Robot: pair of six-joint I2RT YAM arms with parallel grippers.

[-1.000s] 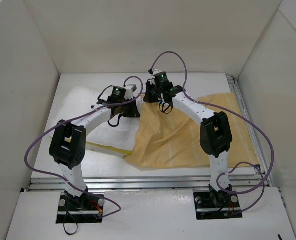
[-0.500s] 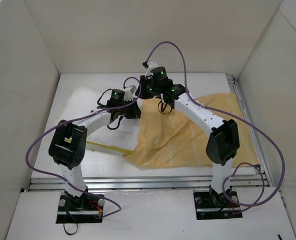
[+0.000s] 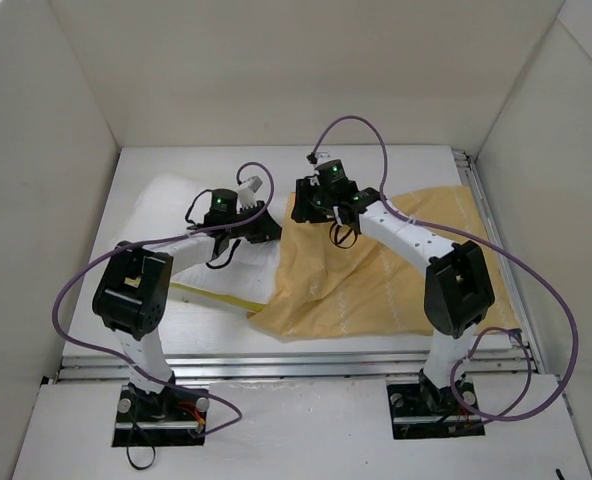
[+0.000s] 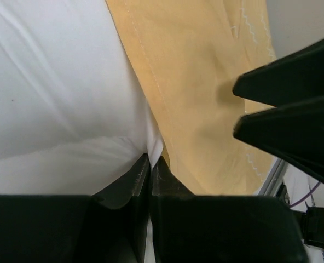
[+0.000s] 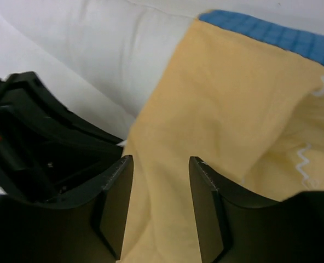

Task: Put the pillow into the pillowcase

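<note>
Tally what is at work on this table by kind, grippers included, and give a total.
pillow: 1
pillowcase: 1
grippers: 2 (left gripper, right gripper)
Total: 4

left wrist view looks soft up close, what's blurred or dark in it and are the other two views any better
Left wrist: the left gripper, shut on the pillow, is a dark, soft-edged mass; the cloth beyond is sharper. Right wrist: the open right gripper is likewise dark, pillowcase slightly soft. Top external: even light, faint shadows, no glare.
</note>
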